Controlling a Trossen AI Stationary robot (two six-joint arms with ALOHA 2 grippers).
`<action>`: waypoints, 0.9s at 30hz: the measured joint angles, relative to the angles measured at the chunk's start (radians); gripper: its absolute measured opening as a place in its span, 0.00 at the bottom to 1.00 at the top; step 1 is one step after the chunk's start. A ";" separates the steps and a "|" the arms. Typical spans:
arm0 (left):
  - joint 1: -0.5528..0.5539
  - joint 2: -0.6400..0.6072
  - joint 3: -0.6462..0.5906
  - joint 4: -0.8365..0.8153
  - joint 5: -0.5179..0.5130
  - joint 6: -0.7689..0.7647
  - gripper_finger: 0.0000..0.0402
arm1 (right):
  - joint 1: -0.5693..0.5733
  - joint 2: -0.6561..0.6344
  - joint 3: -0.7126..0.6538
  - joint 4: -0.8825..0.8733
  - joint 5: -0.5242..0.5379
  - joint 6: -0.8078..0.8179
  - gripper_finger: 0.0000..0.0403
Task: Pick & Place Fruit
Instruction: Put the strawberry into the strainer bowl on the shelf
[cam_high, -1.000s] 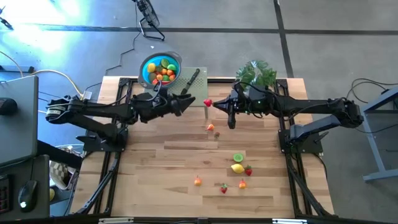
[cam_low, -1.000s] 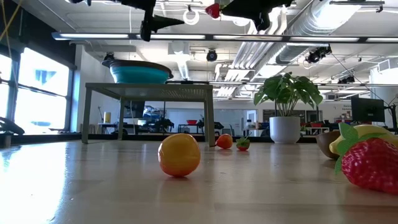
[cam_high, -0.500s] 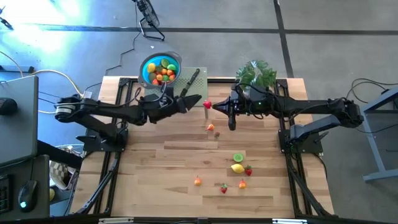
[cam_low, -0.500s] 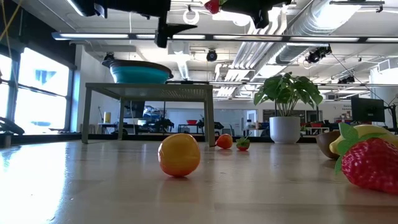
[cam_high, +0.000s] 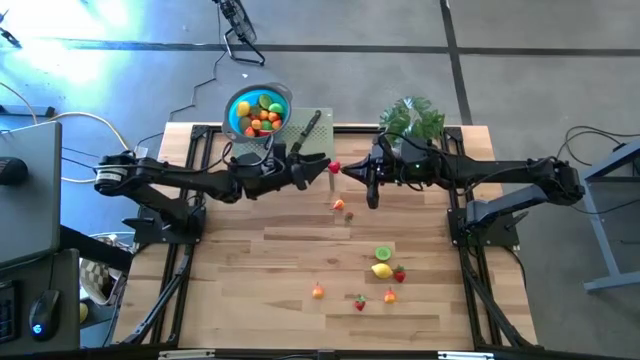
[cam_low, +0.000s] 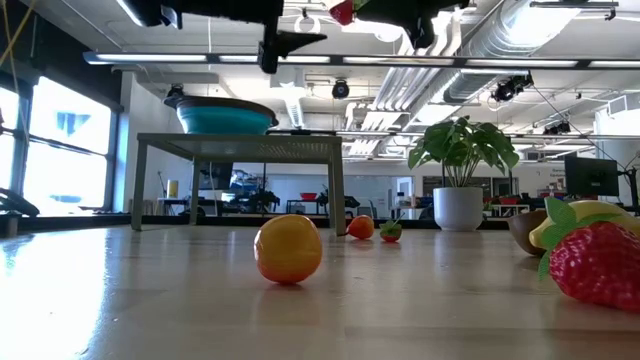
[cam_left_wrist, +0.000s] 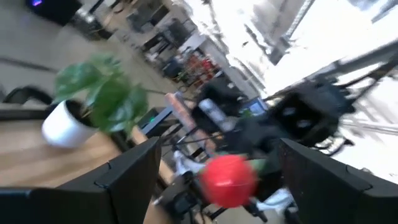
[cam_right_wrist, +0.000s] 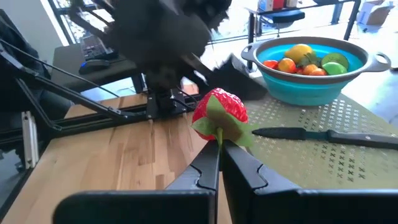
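handoff? | right hand pinching strawberry by its leaf, midair | left hand wide open, empty, just beside it (facing the berry head-on) | left closest

1. The high view is looking straight down from well above, taking in the whole wooden table.
2. The low view is sitting at tabletop level, facing across into the room, with an orange fruit close at centre frame.
3. The left wrist view is facing the potted plant at frame left.
4. The right wrist view is looking closely toward the blue bowl, upper right, shared with the high view.
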 joint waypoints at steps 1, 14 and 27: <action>0.000 -0.001 0.005 0.004 0.001 0.015 0.78 | 0.000 0.000 0.000 -0.003 0.006 0.001 0.01; 0.001 -0.001 0.019 -0.005 0.009 0.048 0.78 | 0.011 0.000 0.000 -0.004 0.026 0.030 0.01; 0.002 -0.001 0.019 -0.005 0.003 0.062 0.78 | 0.010 0.000 0.000 -0.003 0.031 0.029 0.01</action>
